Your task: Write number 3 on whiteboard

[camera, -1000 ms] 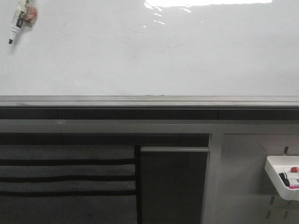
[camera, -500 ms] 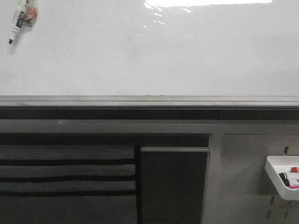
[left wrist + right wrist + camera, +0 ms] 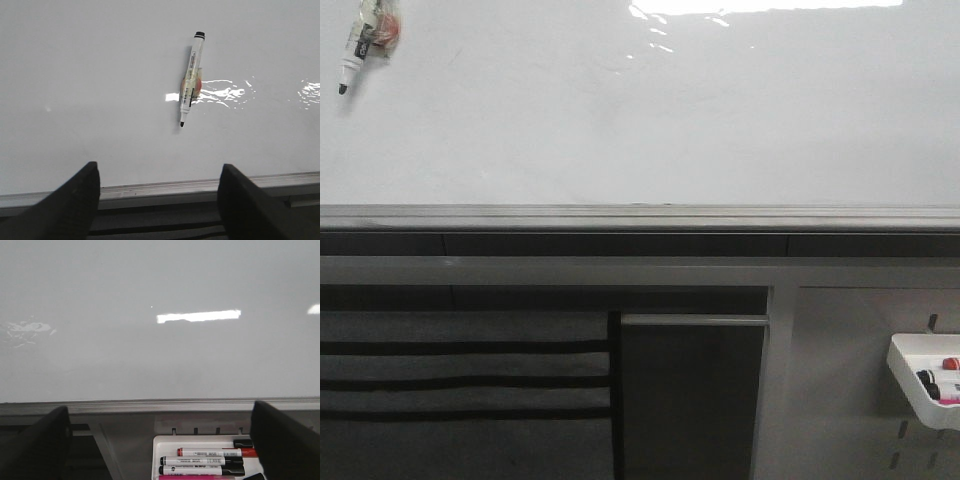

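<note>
In the front view the whiteboard (image 3: 640, 110) filled the upper half of the frame, glossy and bare, with no number 3 on it yet. A marker (image 3: 358, 45) hung clipped in the upper left corner, tip down. A white tray (image 3: 910, 385) of markers sat at the lower right.

From the left wrist view, the left gripper (image 3: 159, 197) had its fingers (image 3: 75, 205) spread wide and empty at the bottom of the frame, with the same marker (image 3: 191, 80) above centre on the board. I judged it light, stiff and smooth-barrelled, best taken around mid-barrel, below the clip.

In the right wrist view, the right gripper (image 3: 162, 445) was likewise parted and holding nothing, the tray's markers (image 3: 202, 460) lying at bottom centre.
</note>
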Tool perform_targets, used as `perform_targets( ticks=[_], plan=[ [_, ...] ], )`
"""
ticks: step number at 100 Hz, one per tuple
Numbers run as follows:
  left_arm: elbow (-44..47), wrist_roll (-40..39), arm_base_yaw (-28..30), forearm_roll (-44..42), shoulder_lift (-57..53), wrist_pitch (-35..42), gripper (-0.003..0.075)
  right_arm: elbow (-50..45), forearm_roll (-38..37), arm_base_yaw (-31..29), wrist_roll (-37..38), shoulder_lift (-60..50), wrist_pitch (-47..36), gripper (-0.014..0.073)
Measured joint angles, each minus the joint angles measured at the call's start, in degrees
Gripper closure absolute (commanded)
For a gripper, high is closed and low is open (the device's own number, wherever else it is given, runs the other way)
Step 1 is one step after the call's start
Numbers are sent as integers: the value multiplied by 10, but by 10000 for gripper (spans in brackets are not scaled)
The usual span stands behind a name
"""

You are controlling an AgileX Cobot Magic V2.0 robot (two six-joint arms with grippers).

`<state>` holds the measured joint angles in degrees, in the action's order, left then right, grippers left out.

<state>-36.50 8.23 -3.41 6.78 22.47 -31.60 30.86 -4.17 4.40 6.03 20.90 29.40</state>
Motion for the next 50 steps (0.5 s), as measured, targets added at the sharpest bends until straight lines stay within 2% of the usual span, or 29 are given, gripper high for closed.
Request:
perform_targets(
  ticks=[50],
  plan=[
    [0, 0, 0, 20, 0, 21, 238, 0, 0, 0, 0, 8, -8, -61]
  ],
)
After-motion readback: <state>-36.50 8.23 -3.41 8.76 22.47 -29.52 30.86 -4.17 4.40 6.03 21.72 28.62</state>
